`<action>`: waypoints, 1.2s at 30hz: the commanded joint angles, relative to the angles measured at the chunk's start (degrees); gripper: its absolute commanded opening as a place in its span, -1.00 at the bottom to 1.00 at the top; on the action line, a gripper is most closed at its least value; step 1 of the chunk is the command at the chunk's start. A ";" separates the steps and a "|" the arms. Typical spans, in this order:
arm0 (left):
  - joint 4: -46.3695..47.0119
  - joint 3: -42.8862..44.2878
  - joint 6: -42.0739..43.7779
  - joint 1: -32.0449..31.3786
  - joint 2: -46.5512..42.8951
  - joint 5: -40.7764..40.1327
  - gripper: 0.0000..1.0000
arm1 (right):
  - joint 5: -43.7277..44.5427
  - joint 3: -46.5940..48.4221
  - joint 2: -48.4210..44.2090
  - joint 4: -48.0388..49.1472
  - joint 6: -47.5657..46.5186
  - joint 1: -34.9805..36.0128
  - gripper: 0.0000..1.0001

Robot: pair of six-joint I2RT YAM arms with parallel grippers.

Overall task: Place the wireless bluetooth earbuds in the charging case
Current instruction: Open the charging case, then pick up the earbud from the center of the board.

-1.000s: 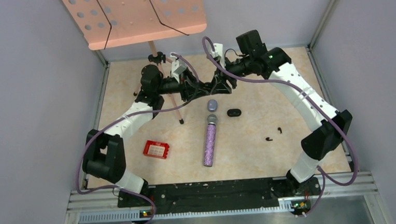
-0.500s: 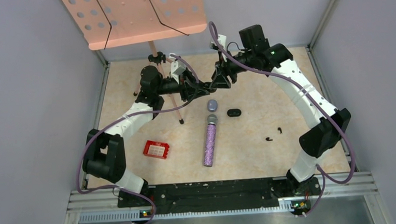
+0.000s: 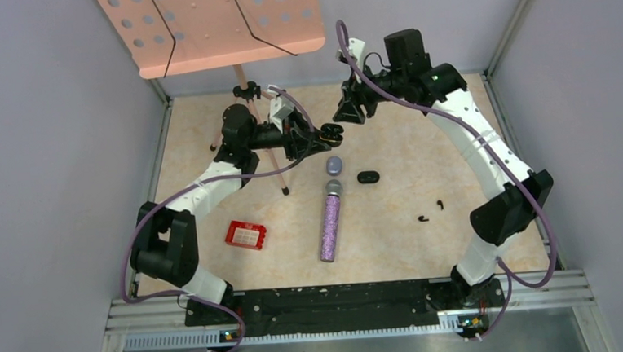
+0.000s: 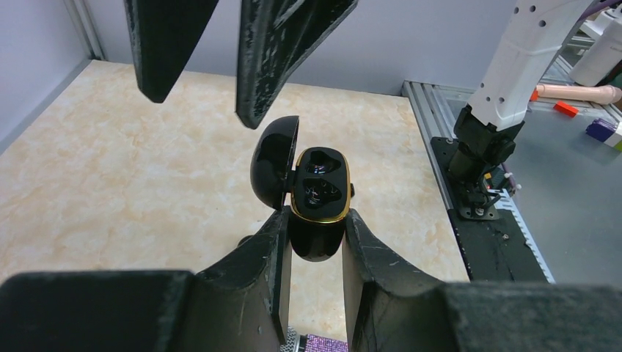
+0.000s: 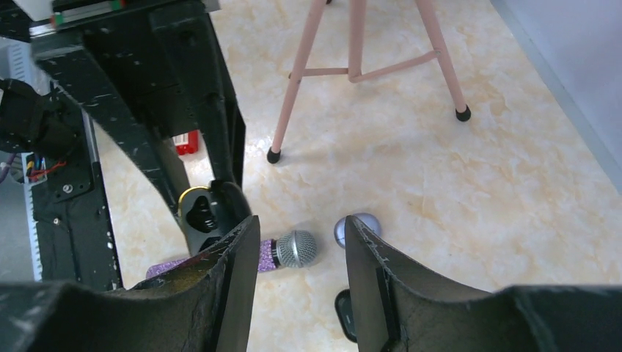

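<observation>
Left tool (image 4: 315,222) around glossy case (image 4: 320,192) (oval)

1. The left end effector (image 3: 320,136), reaching inward at the far side, is clamped on the base of an open black charging case (image 4: 318,192).
2. The right end effector (image 3: 351,111) hovers just beside it, fingers parted and empty.

Bright, even diffuse light; faint soft shadows; wrist-view foreground slightly blurred.

no readable text, labels, numbers (red box (image 3: 246,235) too blurred)
</observation>
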 commanded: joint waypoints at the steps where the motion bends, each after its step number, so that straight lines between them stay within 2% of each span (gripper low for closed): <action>1: 3.91 -0.13 -0.88 -0.25 -0.08 0.72 -1.00 | 1.13 2.26 0.99 2.64 1.47 -0.73 -0.09; 6: 4.50 -0.93 -1.98 -0.25 0.50 -1.06 -1.00 | 1.26 3.35 -0.34 2.55 3.03 -1.52 -0.09; 10: 4.39 -1.52 -3.21 0.02 0.71 -1.91 -1.00 | 1.90 1.86 -3.71 2.28 4.45 -4.73 -0.06; 13: 4.25 -2.01 -4.39 0.24 0.41 -2.45 -1.00 | 3.02 -3.54 -7.64 0.86 3.82 -8.48 -0.06; 17: 4.21 -2.47 -6.63 0.77 -0.45 -3.28 -1.00 | 5.81 -16.38 -14.42 -4.21 -2.71 -14.32 -0.17; 21: 2.84 -3.24 -6.40 1.27 -1.99 -4.44 -1.00 | 15.79 -30.69 -18.74 -6.67 -6.11 -18.76 -0.31; 26: 1.02 -4.81 -6.20 1.66 -3.55 -5.82 -1.00 | 30.85 -44.01 -20.11 -5.95 -2.49 -20.05 -0.38; 29: 0.21 -5.46 -6.01 1.92 -4.18 -6.33 -1.00 | 33.05 -47.54 -18.82 -5.77 -0.56 -20.57 -0.38; 36: -3.90 -5.34 -3.85 2.34 -5.56 -6.94 -1.00 | 38.65 -48.98 -12.33 -3.27 -0.24 -20.77 -0.38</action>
